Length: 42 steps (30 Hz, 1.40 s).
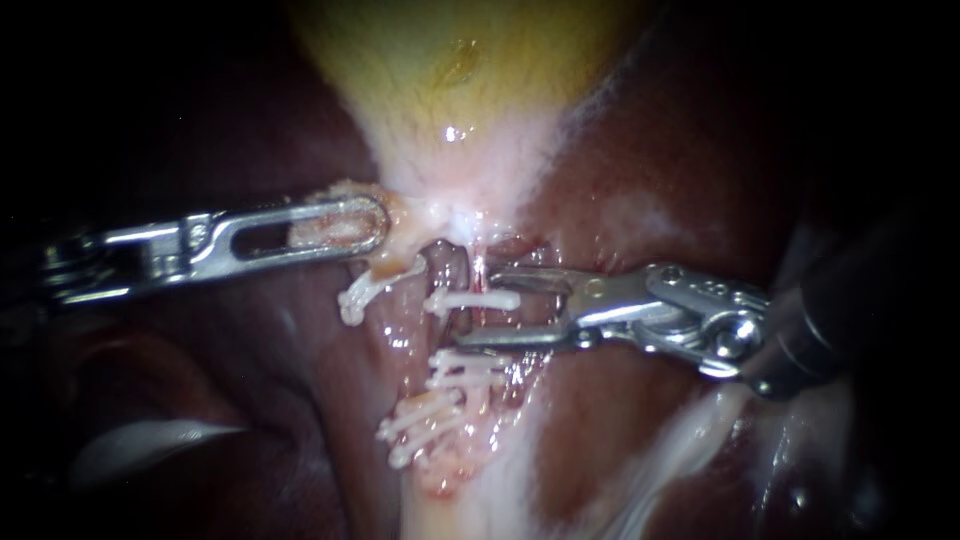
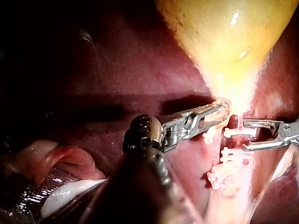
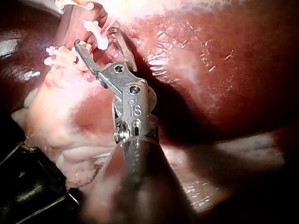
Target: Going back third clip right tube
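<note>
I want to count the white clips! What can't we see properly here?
Endoscope view: the lower clips bunch together, so their count is unclear.
Endoscope view: the gallbladder is cut off by the upper edge.
Left wrist view: the left instrument covers the liver under its shaft.

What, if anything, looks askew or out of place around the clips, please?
The lower clips are bunched together, splayed at differing angles and overlapping rather than parallel. The single clip between the right instrument's open jaws lies straight by comparison.
</note>
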Motion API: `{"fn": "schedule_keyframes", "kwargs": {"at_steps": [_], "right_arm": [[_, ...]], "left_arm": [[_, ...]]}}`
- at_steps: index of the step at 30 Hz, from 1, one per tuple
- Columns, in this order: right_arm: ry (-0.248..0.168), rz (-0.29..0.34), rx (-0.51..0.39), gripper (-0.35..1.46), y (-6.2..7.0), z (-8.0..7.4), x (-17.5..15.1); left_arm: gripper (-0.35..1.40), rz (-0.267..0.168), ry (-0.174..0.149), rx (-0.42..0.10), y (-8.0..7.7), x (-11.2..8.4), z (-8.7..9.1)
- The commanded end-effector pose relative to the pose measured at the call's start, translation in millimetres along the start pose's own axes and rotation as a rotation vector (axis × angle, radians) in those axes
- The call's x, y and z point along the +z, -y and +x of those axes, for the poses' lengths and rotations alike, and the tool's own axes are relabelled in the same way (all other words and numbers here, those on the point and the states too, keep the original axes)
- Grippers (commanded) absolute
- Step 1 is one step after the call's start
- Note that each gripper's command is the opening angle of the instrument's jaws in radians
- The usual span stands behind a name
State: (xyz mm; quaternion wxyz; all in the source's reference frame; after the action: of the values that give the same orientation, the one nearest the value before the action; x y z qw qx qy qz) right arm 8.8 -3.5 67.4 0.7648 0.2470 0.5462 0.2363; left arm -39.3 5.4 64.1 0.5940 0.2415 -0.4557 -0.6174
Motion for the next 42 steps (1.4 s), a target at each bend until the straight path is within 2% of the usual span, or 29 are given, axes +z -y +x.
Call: {"fn": "schedule_keyframes", "kwargs": {"at_steps": [1, 7, 14, 20, 31, 37, 42], "right_arm": [[0.002, 0.004, -0.030, 0.50, 0.1, 0.1, -0.5], [0.009, 0.031, -0.192, 0.50, 0.6, 1.4, -4.4], [0.012, 0.055, -0.304, 0.50, 0.7, 2.2, -8.2], [0.012, 0.066, -0.325, 0.50, 0.8, 2.5, -10.0], [0.012, 0.066, -0.332, 0.50, 1.2, 2.6, -10.1], [0.012, 0.065, -0.332, 0.50, 1.3, 2.6, -9.9], [0.012, 0.065, -0.332, 0.50, 1.5, 2.7, -9.9]], "left_arm": [[-0.35, 0.000, 0.000, 0.000, 0.0, 0.0, 0.0], [-0.35, 0.001, 0.000, 0.000, -0.1, -0.1, 0.0], [-0.35, 0.000, 0.000, 0.000, 0.0, 0.0, 0.0], [-0.35, 0.000, 0.000, 0.000, 0.0, 0.0, 0.0], [-0.35, 0.000, 0.002, 0.002, -0.6, 0.9, 0.2], [-0.35, 0.003, 0.006, 0.008, -1.4, 3.1, 1.1], [-0.35, 0.003, -0.009, 0.014, -1.9, 5.0, 2.0]]}}
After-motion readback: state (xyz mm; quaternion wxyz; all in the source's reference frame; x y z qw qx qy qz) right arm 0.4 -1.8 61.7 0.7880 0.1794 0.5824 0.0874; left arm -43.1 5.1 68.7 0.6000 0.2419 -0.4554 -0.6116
